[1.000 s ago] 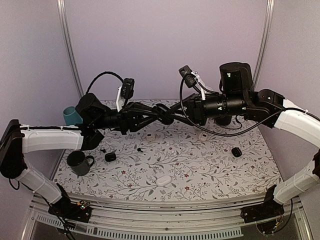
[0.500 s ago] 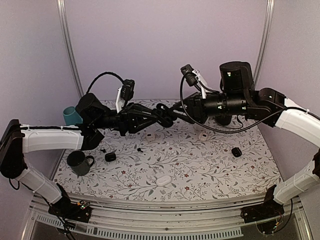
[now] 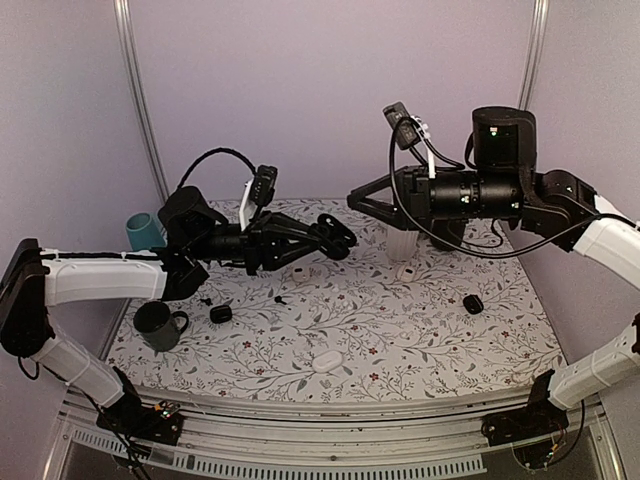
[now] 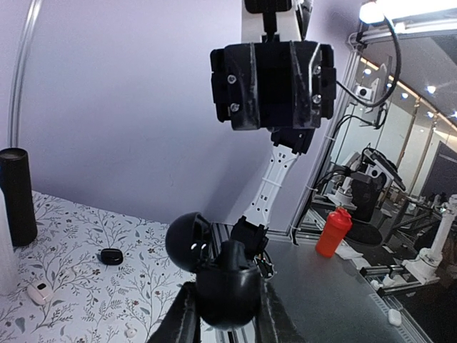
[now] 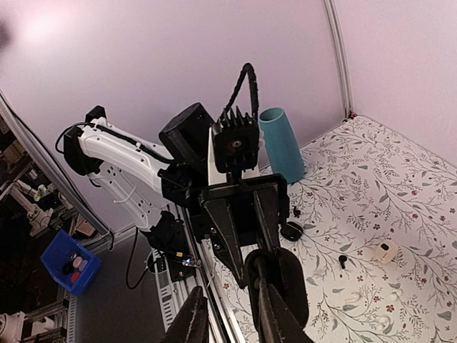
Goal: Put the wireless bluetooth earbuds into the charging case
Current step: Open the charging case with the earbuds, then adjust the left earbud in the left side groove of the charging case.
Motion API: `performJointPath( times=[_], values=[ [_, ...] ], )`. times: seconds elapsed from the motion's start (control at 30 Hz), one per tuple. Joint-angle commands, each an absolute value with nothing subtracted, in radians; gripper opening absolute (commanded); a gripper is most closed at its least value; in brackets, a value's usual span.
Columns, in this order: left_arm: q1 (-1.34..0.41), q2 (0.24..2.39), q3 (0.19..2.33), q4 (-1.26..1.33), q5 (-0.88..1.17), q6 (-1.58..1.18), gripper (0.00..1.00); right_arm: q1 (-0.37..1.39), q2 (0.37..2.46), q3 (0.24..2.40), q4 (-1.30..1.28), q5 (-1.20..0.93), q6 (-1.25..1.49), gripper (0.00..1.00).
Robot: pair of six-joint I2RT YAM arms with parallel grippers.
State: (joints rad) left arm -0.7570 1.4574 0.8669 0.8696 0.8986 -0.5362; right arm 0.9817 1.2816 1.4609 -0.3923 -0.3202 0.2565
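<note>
My left gripper (image 3: 333, 238) is shut on a round black charging case (image 4: 228, 286) and holds it above the table's middle, with its lid (image 4: 187, 241) swung open. I cannot see inside the case. My right gripper (image 3: 353, 198) hovers a little to the right of the case and above it, apart from it. Its fingers (image 5: 194, 318) stand open with nothing between them. Two tiny black earbuds lie on the cloth, one (image 3: 279, 298) below the held case and one (image 3: 205, 300) further left.
Also on the floral table (image 3: 420, 340) are a closed black case (image 3: 221, 313), another black case (image 3: 473, 303), white cases (image 3: 327, 362) (image 3: 407, 270), a dark mug (image 3: 158, 325), a teal cup (image 3: 140, 232) and a black cylinder (image 4: 16, 193).
My right gripper has drawn back from the case to the right and upward, and its jaws have narrowed. The left gripper has dipped slightly with the case.
</note>
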Motion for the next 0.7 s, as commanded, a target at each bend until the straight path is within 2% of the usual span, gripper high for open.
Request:
performJointPath(
  times=[0.0,0.33,0.4,0.67],
  values=[
    [-0.756,1.45,0.89,0.835,0.893,-0.51,0.0,0.986,1.344,1.506,-0.4,-0.417,0.276,0.23],
    [-0.756,1.442,0.9,0.812,0.905,-0.497,0.0,0.988,1.422,1.535,-0.455,-0.396,0.271,0.2],
    [-0.758,1.442,0.902,0.811,0.907,-0.498,0.0,0.988,1.426,1.537,-0.462,-0.383,0.272,0.15],
    [-0.761,1.443,0.909,0.809,0.91,-0.496,0.0,0.988,1.435,1.542,-0.474,-0.37,0.272,0.1]
  ],
)
